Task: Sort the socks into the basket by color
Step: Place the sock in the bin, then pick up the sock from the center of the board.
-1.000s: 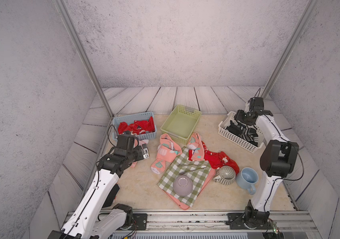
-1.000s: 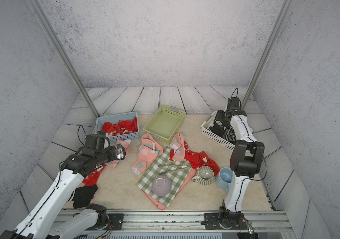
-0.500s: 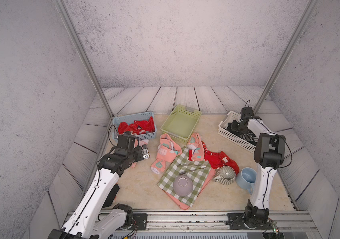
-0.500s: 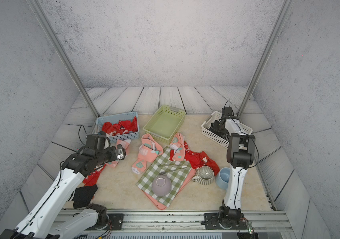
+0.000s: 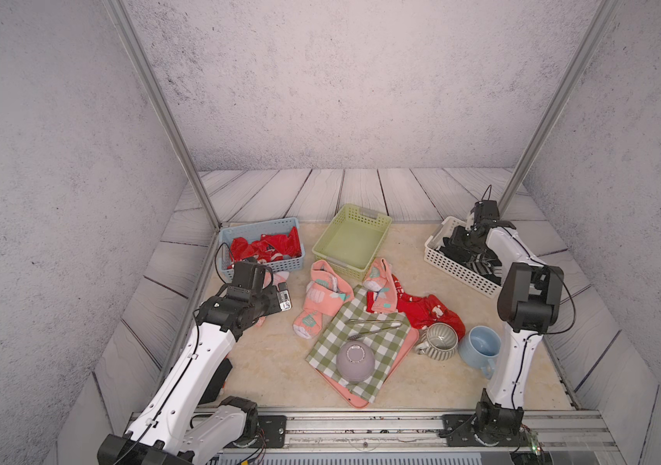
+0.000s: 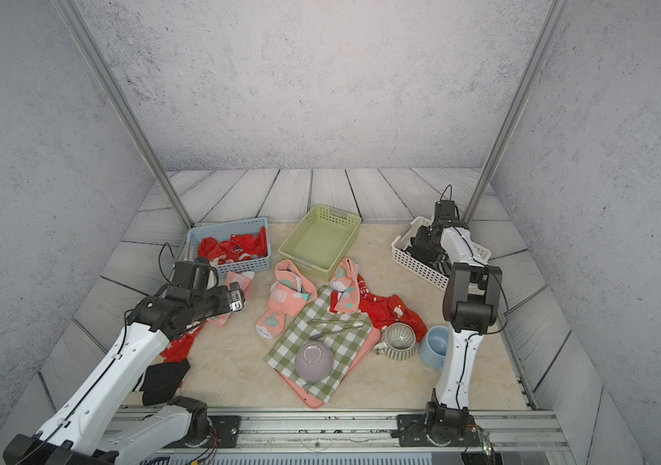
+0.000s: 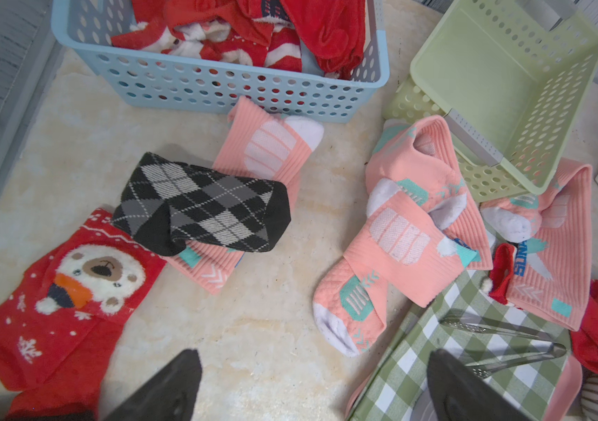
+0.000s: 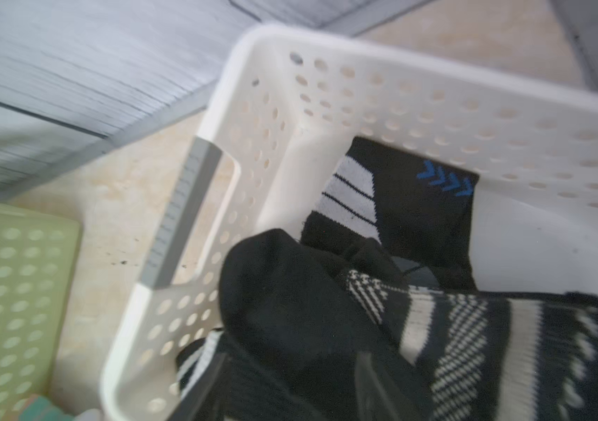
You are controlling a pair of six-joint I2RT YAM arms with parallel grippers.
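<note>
Argyle sock [image 7: 202, 204] only in left wrist view, ahead of spread left jaws, right jaws blurred, grip unclear

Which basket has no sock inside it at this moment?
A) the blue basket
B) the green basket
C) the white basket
B: the green basket shows a bare floor; the blue basket holds red socks, the white basket black socks.
</note>
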